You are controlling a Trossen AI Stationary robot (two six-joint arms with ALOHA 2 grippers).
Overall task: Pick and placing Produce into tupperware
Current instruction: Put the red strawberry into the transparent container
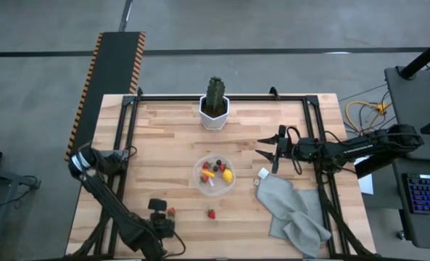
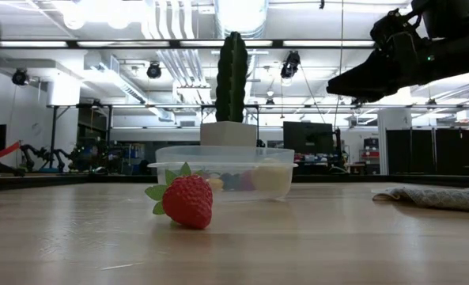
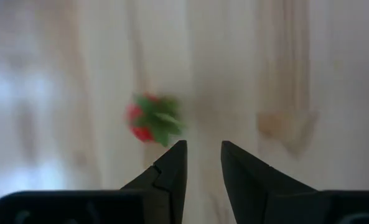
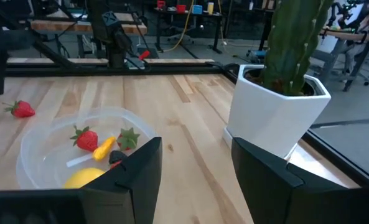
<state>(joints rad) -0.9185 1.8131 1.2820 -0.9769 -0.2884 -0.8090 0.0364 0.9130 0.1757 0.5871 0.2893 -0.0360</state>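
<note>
— Right, tupperware (image 1: 215,175) first. Where?

— Mid-table, just in front of the white hexagonal pot (image 1: 214,114) holding the green cactus (image 1: 215,93). Clear and round, holding a lemon (image 1: 228,175), a small yellow-orange piece (image 1: 210,174), a few strawberries and dark berries.

— And outside the container?

— Two loose strawberries on the wood. One strawberry (image 1: 211,214) near the front edge, well clear of the container; looms large in the low view, lying on its side with green leaves up. A second strawberry (image 1: 171,212) to its left, just beside the left gripper (image 1: 159,214).

— Left gripper, then?

— Down at the front-left of the table, pointed at the boards. Fingers parted by a narrow gap with nothing between them. From its wrist, the blurred strawberry (image 3: 150,119) sits just past one fingertip, off to the side and not between the fingers.

— Right gripper?

— Right gripper (image 1: 270,151) raised over the table's right half, aimed toward the pot and container. Fingers moderately apart, holding nothing. From its wrist, container and fruit to one side, pot and cactus to the other.

— Anything else on the table?

— Grey cloth (image 1: 294,210), rumpled, at the front-right, just below the right gripper's reach and apart from the container.
</note>
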